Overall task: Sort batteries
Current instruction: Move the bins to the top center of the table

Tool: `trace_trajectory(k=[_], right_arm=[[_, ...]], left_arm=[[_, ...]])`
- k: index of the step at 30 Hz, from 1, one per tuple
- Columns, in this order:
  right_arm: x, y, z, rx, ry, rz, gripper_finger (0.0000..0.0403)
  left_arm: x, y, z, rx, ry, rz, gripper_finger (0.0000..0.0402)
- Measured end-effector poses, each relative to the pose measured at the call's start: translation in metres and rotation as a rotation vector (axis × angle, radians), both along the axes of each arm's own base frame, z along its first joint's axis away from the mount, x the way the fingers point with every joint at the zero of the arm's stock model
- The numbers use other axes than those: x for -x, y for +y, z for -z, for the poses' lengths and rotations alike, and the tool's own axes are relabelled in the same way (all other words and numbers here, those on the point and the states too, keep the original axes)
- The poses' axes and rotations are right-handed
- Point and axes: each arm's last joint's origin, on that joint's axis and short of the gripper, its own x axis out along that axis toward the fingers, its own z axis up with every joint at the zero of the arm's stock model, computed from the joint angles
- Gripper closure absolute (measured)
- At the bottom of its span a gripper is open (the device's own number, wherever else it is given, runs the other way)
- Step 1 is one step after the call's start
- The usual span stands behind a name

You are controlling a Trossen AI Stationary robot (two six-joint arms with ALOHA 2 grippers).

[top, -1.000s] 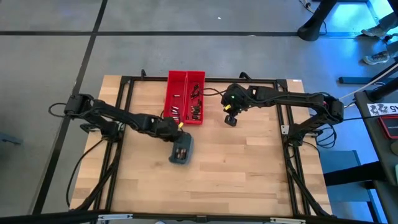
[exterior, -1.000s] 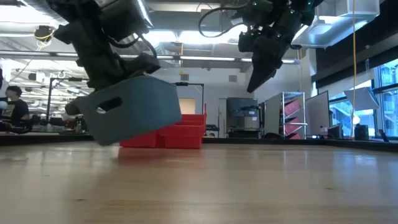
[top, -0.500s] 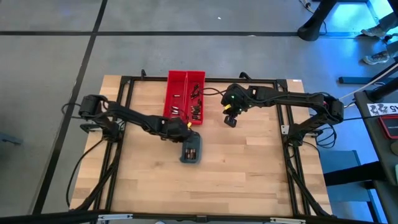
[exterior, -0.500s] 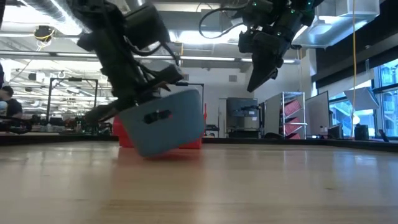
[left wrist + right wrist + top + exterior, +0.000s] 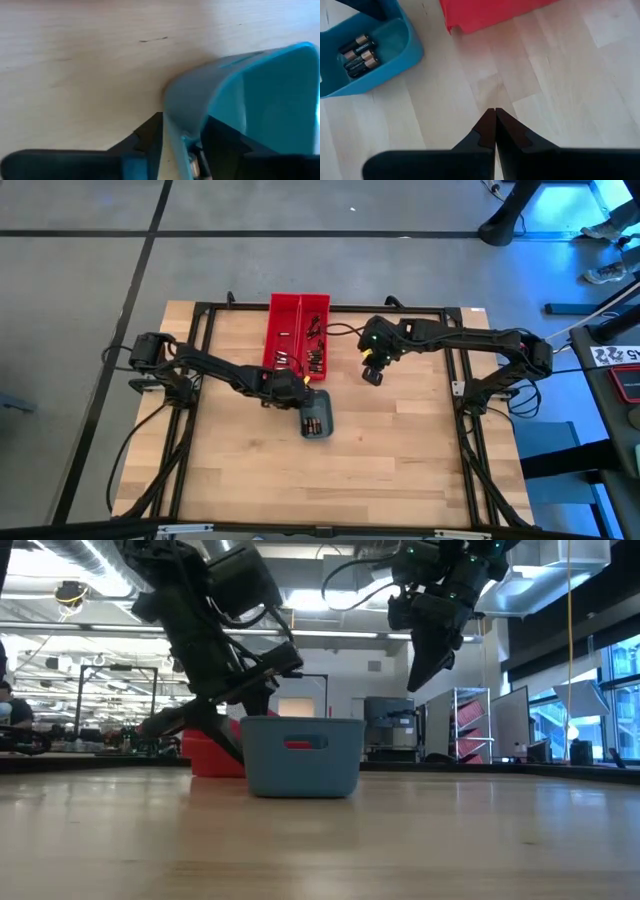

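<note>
Pale wooden table [image 5: 400, 450], red trays [image 5: 297, 335] and blue-grey tray [image 5: 317, 416] flat on it

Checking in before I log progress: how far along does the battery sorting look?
Partly done. Many batteries lie in the two red trays, and a few batteries are in the blue bin, which stands flat on the table. In hand: the left gripper straddles the bin's rim, fingers apart. The right gripper hovers shut, empty. Whether sorting remains is unclear.
</note>
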Motion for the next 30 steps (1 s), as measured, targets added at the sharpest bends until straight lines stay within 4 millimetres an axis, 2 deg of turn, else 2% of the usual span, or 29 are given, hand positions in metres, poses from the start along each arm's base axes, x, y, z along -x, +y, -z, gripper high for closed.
trace_trajectory(k=[7,12,16,21,25,30], right_arm=[[0.013,0.021,0.008,-0.058,0.008,0.002,0.0393],[0.024,0.043,0.011,-0.168,0.014,0.016,0.0393],[0.021,0.059,0.013,-0.293,0.008,0.066,0.0393],[0.001,0.080,0.017,-0.370,-0.096,0.067,0.0390],[-0.018,0.095,0.024,-0.448,-0.165,0.104,0.0352],[-0.041,0.109,0.039,-0.502,-0.210,0.176,0.0263]], left_arm=[[0.008,-0.002,-0.028,0.016,-0.070,0.127,0.0245],[0.028,-0.005,-0.053,0.019,-0.063,0.212,0.0240],[0.050,-0.006,-0.072,-0.013,-0.029,0.272,0.0245],[0.079,-0.003,-0.086,-0.108,0.068,0.356,0.0251],[0.096,0.000,-0.091,-0.177,0.153,0.369,0.0252],[0.106,-0.001,-0.092,-0.202,0.210,0.414,0.0252]])
